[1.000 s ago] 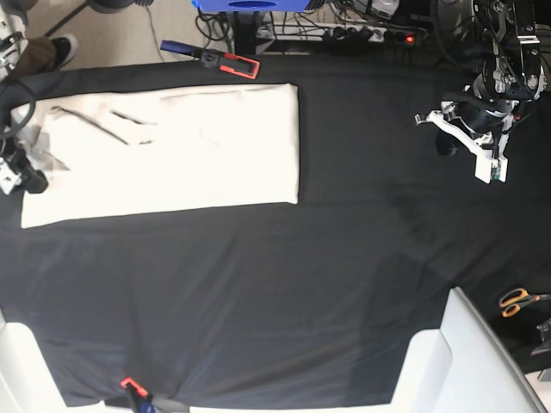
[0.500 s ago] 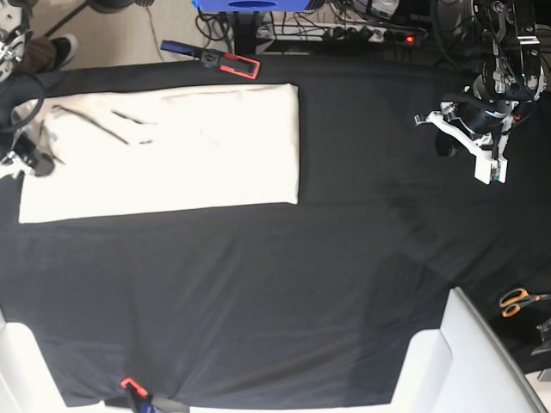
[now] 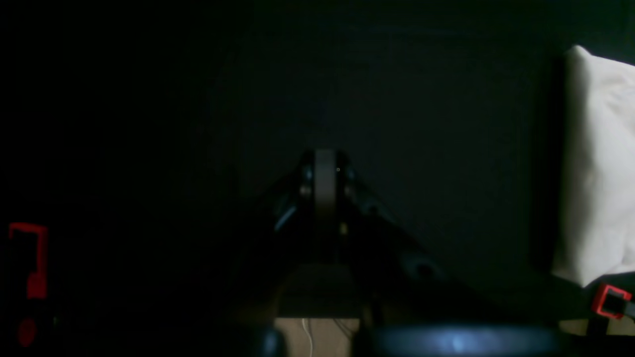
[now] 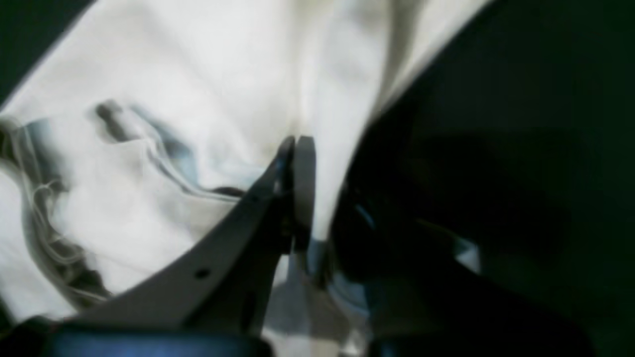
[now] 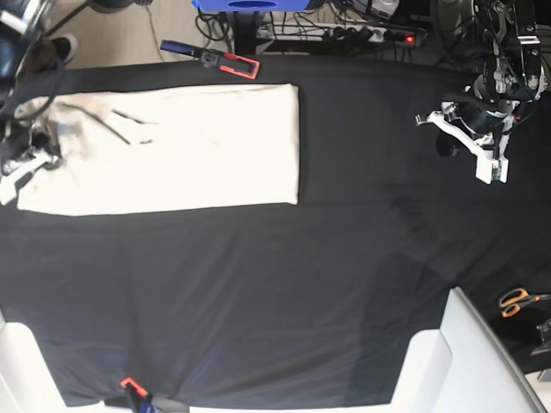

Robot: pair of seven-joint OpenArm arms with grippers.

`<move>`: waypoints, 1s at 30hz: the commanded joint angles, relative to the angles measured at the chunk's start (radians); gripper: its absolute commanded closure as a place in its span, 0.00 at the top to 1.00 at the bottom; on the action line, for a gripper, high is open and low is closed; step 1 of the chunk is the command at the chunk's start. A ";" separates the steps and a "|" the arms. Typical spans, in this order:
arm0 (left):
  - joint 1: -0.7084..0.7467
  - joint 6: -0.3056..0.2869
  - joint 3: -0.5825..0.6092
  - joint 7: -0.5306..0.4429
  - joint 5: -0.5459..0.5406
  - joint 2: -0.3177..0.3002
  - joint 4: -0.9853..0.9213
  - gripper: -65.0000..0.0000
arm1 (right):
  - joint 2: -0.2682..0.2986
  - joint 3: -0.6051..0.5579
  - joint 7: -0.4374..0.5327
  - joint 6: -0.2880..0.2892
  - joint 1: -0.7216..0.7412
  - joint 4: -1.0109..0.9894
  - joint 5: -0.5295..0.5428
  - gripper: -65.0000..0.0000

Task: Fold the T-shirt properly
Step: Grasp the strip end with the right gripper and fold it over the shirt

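The cream T-shirt [image 5: 172, 146] lies folded into a long flat rectangle on the black table cloth [image 5: 284, 284] at the back left. My right gripper [image 5: 21, 163] is at the shirt's left end. In the right wrist view its fingers [image 4: 303, 163] are pressed together with a fold of the T-shirt [image 4: 198, 99] pinched at their tips. My left gripper [image 5: 492, 170] hovers far to the right over bare black cloth. In the left wrist view the left gripper [image 3: 325, 158] is shut with nothing in it, and the T-shirt's edge [image 3: 598, 163] shows at the right.
A red and black clamp [image 5: 225, 60] lies just behind the shirt. Orange-handled scissors [image 5: 516, 301] lie at the right edge. A white block [image 5: 456, 361] stands at the front right, and a small red clamp [image 5: 131, 385] grips the front edge. Cables and a power strip [image 5: 353, 33] lie behind the table.
My right gripper has gone from open to shut on the shirt's left end. The shirt's lower left corner has shifted slightly. The left arm has stayed still.
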 commanded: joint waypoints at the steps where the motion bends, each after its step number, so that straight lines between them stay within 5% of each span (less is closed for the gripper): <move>1: 0.004 -0.008 -0.009 -0.015 -0.006 -0.015 0.016 0.00 | 0.026 -0.034 0.058 -0.036 0.001 0.074 0.030 0.01; 6: 0.007 -0.008 -0.009 -0.015 -0.004 -0.017 0.016 0.00 | 0.034 -0.148 0.132 -0.290 -0.087 0.289 -0.033 0.01; 10: 0.009 -0.008 -0.009 -0.015 -0.004 -0.017 0.016 0.00 | 0.009 -0.217 0.055 -0.300 -0.099 0.408 -0.137 0.01; 21: 0.036 -0.008 -0.010 -0.013 -0.006 -0.063 0.023 0.00 | -0.250 -0.341 -0.034 -0.297 -0.150 0.632 -0.593 0.01; 27: 0.079 -0.008 -0.013 0.045 -0.006 -0.138 0.019 0.00 | -0.308 -0.444 -0.037 -0.297 -0.196 0.701 -0.676 0.01; 30: 0.125 -0.008 -0.118 0.051 -0.006 -0.138 0.023 0.00 | -0.351 -0.488 -0.037 -0.297 -0.214 0.721 -0.724 0.01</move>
